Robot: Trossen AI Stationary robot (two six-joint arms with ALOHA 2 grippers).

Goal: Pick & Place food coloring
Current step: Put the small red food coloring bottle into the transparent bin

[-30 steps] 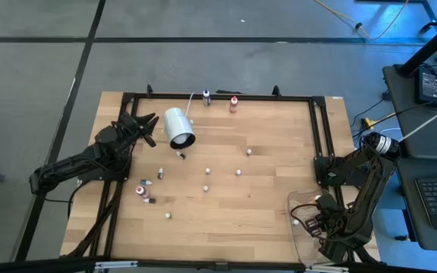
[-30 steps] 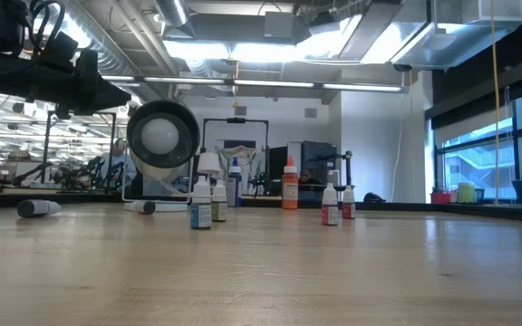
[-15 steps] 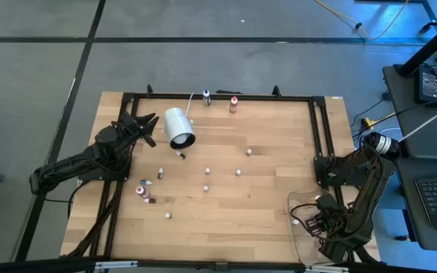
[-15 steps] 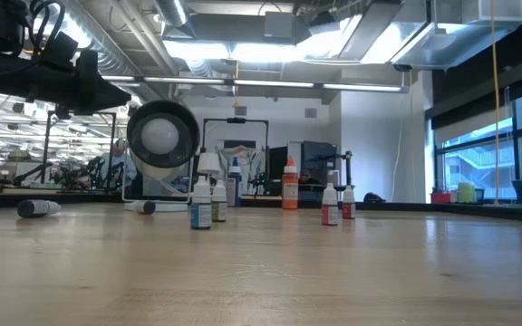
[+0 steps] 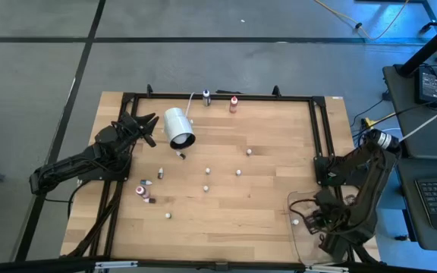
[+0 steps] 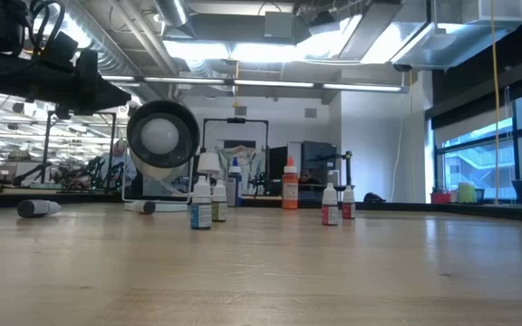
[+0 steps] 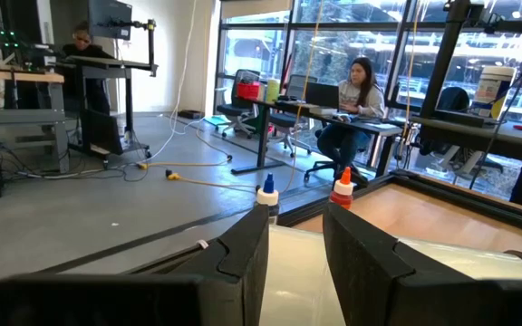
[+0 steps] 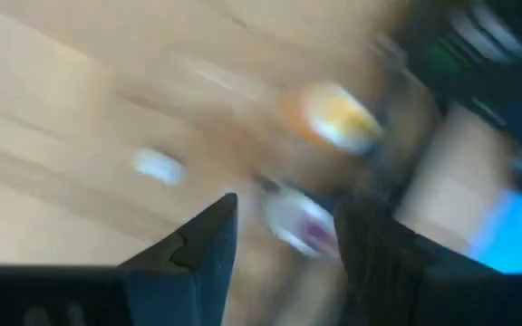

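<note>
Two grippers, one white lamp (image 5: 178, 127), about eleven food coloring bottles (image 5: 234, 104) on the surface (image 5: 279, 144).
Left gripper (image 5: 149, 125), upper left, narrowly parted, empty; right gripper (image 5: 309, 221), lower right, parted over one clear tray (image 5: 297, 199).

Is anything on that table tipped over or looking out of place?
Yes. The large white lamp stands near the left gripper, but a few small dropper bottles lie flat at the table's left, while others stand upright. Nothing looks spilled.
</note>
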